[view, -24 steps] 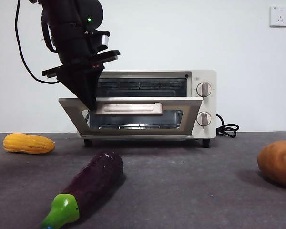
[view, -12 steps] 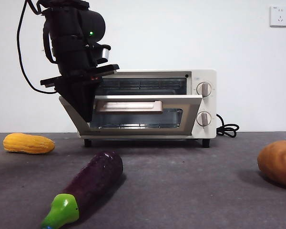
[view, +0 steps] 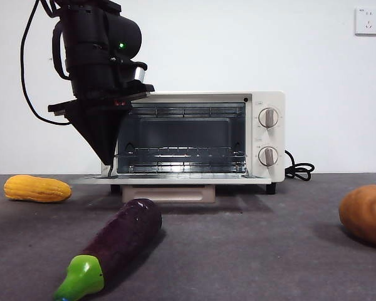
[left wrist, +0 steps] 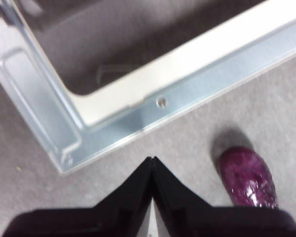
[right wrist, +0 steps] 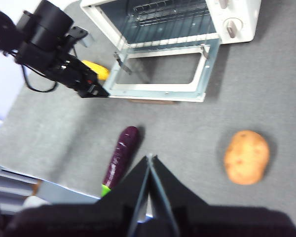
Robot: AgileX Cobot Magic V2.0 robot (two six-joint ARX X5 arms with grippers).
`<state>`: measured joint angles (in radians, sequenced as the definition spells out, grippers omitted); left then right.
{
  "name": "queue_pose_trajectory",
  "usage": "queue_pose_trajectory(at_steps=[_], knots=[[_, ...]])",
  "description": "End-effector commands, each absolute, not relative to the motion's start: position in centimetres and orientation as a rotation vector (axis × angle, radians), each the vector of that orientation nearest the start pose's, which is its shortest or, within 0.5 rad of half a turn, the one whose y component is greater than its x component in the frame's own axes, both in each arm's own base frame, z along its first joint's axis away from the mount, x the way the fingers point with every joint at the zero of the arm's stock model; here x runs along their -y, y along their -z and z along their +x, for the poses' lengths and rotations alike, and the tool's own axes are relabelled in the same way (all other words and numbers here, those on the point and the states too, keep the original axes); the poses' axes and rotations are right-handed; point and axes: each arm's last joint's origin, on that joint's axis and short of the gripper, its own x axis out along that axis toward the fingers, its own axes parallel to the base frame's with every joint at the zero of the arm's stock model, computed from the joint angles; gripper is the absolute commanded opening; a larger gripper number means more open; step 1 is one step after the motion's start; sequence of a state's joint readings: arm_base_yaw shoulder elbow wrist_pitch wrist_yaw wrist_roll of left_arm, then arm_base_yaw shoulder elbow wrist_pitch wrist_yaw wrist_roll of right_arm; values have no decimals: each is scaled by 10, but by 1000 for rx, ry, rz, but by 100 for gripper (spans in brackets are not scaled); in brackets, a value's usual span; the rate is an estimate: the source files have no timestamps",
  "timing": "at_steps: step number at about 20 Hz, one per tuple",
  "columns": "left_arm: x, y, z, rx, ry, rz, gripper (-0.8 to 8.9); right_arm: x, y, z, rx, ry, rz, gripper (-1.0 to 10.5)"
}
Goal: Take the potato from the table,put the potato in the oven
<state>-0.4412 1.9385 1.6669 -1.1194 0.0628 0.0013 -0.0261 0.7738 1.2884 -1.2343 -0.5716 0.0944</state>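
The orange-brown potato (view: 365, 214) lies on the dark grey table (view: 250, 251) at the far right, well away from both grippers; the right wrist view shows the potato (right wrist: 246, 157) too. The cream-white oven (view: 271, 102) stands at the back with its door (view: 175, 179) folded down flat and the wire rack showing. My left gripper (view: 108, 158) hangs shut at the door's left corner, its tips (left wrist: 152, 160) just off the door frame (left wrist: 153, 106), holding nothing. My right gripper (right wrist: 149, 158) is shut and empty, high above the table's front.
A purple eggplant (view: 122, 235) with a green stem lies in front of the oven, close to the left gripper. A yellow corn cob (view: 37, 188) rests at the left. The oven's black cord (view: 299, 169) trails off to its right.
The oven door has swung from half open down to level, just above the table. The left gripper has come off the door and shifted slightly left.
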Motion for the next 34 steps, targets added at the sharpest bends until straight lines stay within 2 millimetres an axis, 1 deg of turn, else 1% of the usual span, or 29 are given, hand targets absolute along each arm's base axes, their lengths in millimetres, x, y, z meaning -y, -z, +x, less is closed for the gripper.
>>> queue_pose_trajectory(at_steps=[1, 3, 4, 6, 7, 9, 11, 12, 13, 15, 16, 18, 20, 22, 25, 27, 31, 34], knots=[[167, -251, 341, -1382, 477, 262, -6, -13, -399, 88, -743, -471, 282, 2], [167, -267, 333, -1347, 536, 220, -6, -12, -394, 96, -804, -454, 283, 3], [166, -277, 328, -1319, 557, 203, -6, -12, -392, 102, -833, -455, 279, 27], [164, -301, 315, -1251, 582, 195, -6, -12, -387, 117, -881, -457, 280, 180], [161, -313, 308, -1214, 589, 192, -6, -12, -385, 124, -899, -461, 273, 201], [153, -339, 291, -1143, 598, 182, -6, -11, -380, 138, -940, -459, 279, 201], [142, -365, 270, -1065, 605, 170, -6, -10, -373, 152, -982, -444, 265, 212], [136, -377, 259, -1025, 607, 162, -6, -9, -369, 160, -1010, -409, 254, 258], [130, -390, 246, -984, 607, 154, -6, -8, -365, 166, -1040, -372, 240, 310], [117, -412, 220, -905, 605, 132, -6, -7, -357, 180, -1094, -337, 232, 493], [110, -422, 207, -869, 608, 126, -6, -8, -353, 186, -1119, -342, 234, 547], [97, -437, 180, -808, 613, 114, -6, -14, -344, 199, -1172, -368, 224, 539], [85, -447, 157, -774, 612, 101, -6, -27, -335, 210, -1218, -390, 190, 536], [75, -452, 137, -761, 606, 91, -6, -43, -326, 222, -1254, -342, 129, 536], [61, -458, 115, -722, 538, 95, -6, -67, -307, 240, -1301, -265, 13, 536], [54, -463, 101, -682, 536, 76, -6, -80, -290, 253, -1354, -260, -29, 536], [41, -469, 74, -600, 536, 53, -6, -91, -252, 277, -1480, -197, -77, 536], [32, -472, 57, -549, 539, 40, -6, -94, -230, 288, -1544, -170, -104, 535]])
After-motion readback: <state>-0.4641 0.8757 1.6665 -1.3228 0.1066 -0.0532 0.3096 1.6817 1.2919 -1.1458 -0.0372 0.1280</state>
